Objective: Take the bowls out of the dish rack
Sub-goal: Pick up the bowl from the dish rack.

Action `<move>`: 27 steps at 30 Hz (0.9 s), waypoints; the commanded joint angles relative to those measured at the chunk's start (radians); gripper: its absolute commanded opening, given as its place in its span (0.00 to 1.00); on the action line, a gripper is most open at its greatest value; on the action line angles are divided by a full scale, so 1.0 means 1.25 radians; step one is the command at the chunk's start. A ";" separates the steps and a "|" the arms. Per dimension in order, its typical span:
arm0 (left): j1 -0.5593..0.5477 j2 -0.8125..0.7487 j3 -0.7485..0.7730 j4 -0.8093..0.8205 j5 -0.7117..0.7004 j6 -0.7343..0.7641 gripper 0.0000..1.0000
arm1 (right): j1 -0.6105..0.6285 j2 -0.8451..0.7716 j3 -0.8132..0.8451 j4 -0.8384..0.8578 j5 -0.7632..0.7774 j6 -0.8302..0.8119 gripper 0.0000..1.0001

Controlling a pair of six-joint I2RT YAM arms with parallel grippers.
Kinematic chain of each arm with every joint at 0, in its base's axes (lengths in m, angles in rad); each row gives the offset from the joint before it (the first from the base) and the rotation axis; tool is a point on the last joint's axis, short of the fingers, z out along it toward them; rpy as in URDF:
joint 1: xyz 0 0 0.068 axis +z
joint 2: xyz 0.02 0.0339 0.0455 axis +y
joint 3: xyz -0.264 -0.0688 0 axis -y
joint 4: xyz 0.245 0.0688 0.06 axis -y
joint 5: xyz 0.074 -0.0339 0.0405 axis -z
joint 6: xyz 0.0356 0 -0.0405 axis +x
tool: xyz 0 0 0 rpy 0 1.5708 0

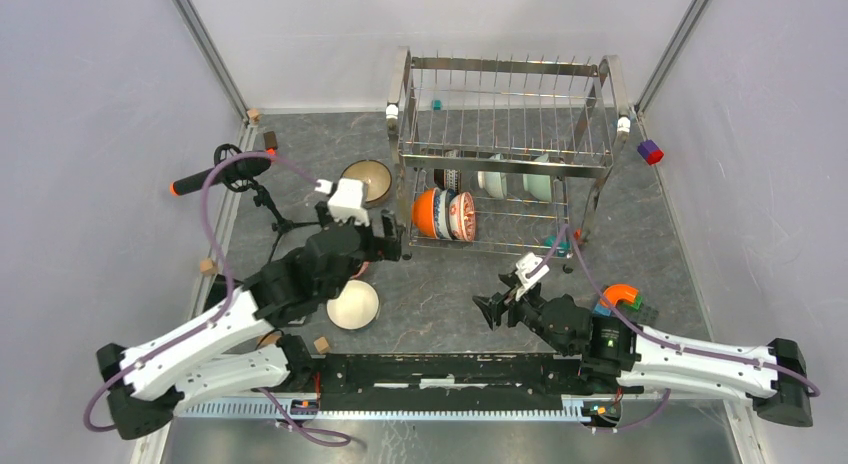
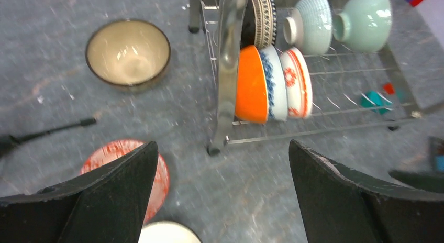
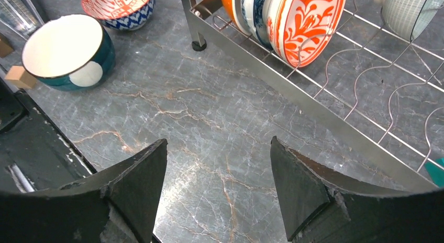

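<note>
The chrome dish rack (image 1: 505, 144) stands at the back. Its lower tier holds an orange bowl (image 1: 425, 213), a blue-and-white bowl (image 1: 444, 214), a red patterned bowl (image 1: 463, 216), a white ribbed bowl (image 1: 493, 180) and a pale green bowl (image 1: 538, 182), all on edge. A tan bowl with dark rim (image 1: 366, 181) sits on the table left of the rack. A white-inside bowl (image 1: 353, 305) and a red patterned bowl (image 2: 125, 169) sit near the left arm. My left gripper (image 1: 393, 241) is open and empty, just left of the rack's front leg. My right gripper (image 1: 492, 311) is open and empty, in front of the rack.
A camera tripod with an orange-tipped handle (image 1: 222, 173) stands at the left. Small wooden blocks (image 1: 321, 344) lie near the front rail. An orange, blue and green toy (image 1: 622, 298) sits by the right arm. A purple and red block (image 1: 650, 152) lies right of the rack.
</note>
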 commanded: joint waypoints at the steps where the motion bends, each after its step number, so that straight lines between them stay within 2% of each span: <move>1: 0.048 0.094 -0.011 0.236 0.019 0.216 1.00 | -0.002 0.007 -0.027 0.072 0.022 0.014 0.77; 4: 0.084 0.141 -0.009 0.286 0.115 0.203 1.00 | -0.001 0.008 -0.035 0.088 0.076 0.036 0.77; 10: 0.166 0.163 -0.090 0.404 0.215 0.094 1.00 | -0.002 0.034 -0.018 0.186 0.147 0.029 0.75; 16: 0.199 0.207 -0.105 0.407 0.220 0.064 0.91 | -0.031 0.201 0.091 0.216 0.191 0.025 0.72; 27: 0.205 0.304 -0.103 0.405 0.184 0.038 0.80 | -0.249 0.341 0.099 0.440 0.001 0.107 0.62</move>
